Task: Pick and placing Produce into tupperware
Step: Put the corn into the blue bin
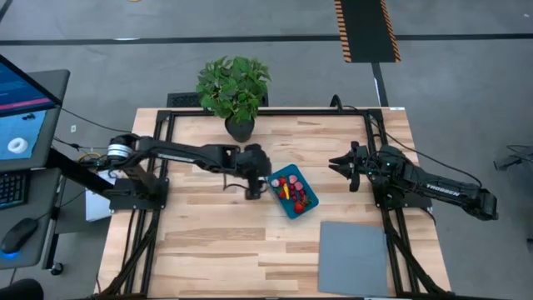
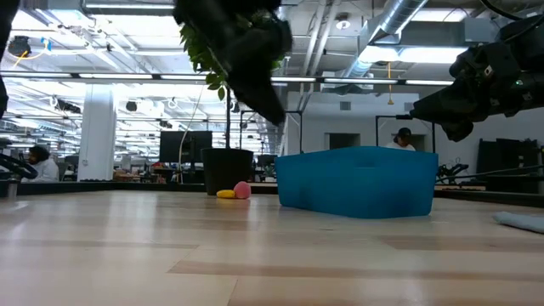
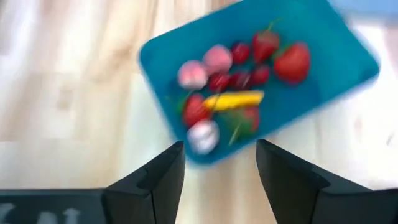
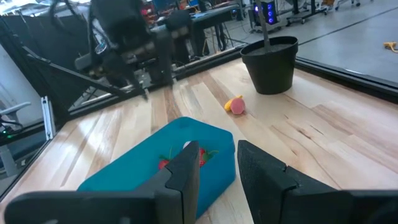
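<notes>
The teal-blue tupperware (image 1: 293, 190) stands on the wooden table at mid-right and holds several red, pink and yellow produce pieces (image 3: 231, 87). My left gripper (image 3: 219, 168) hovers open just above and beside the tub's left end (image 1: 254, 179), with nothing between its fingers. A yellow piece (image 2: 225, 194) and a pink piece (image 2: 243, 189) lie on the table by the plant pot; they also show in the right wrist view (image 4: 235, 104). My right gripper (image 1: 346, 165) waits open to the right of the tub (image 4: 161, 165), pointing at it.
A leafy potted plant (image 1: 236, 87) stands at the table's far edge, behind the tub. A flat grey mat (image 1: 354, 246) lies at the near right corner. Bare wood stretches along the near left of the table.
</notes>
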You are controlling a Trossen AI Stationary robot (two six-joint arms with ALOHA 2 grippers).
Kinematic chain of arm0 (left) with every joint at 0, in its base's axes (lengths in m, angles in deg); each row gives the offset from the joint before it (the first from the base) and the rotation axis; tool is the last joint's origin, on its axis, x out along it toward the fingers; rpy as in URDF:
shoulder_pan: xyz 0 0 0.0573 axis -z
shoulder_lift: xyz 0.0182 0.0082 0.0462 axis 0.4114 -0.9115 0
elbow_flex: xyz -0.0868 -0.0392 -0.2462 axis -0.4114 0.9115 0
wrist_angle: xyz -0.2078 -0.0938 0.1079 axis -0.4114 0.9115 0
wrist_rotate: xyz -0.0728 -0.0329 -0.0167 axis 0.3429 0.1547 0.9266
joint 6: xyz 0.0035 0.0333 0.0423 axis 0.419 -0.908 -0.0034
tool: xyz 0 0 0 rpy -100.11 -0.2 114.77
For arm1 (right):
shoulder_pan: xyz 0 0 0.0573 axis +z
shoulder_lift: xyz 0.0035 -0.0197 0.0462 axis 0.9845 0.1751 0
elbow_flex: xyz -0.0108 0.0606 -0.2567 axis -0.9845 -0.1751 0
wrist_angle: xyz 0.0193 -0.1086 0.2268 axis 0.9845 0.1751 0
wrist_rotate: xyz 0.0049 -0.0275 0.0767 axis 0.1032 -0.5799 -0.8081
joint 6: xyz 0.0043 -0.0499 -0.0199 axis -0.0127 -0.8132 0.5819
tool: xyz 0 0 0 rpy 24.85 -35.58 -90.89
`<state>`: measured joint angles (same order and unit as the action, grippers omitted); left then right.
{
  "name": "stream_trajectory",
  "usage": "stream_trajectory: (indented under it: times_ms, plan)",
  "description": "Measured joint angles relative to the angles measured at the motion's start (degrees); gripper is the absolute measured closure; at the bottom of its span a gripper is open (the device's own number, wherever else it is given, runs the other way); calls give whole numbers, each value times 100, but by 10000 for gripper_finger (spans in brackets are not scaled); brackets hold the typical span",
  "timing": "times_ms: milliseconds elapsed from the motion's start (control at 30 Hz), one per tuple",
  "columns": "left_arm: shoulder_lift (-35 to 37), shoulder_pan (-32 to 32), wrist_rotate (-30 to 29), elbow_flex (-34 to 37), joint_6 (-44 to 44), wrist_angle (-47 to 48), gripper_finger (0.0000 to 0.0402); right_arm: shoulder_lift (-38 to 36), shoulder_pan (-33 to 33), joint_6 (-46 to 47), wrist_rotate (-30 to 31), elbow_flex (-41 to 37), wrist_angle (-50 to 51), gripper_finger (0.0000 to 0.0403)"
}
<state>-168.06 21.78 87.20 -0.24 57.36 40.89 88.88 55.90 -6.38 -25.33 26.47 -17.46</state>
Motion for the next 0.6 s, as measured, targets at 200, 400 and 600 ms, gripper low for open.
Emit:
stream_trajectory:
  times_ms: [200,400,600]
  plan:
    - [548,144,-765,2,-1031,887,229,1,0,0,1,0,2,272]
    - [650,-127,-633,4,-773,2011,232,1,0,2,1,1,0,272]
    - [650,-365,-1093,48,-1315,2298,232,1,-1,0,1,-1,0,272]
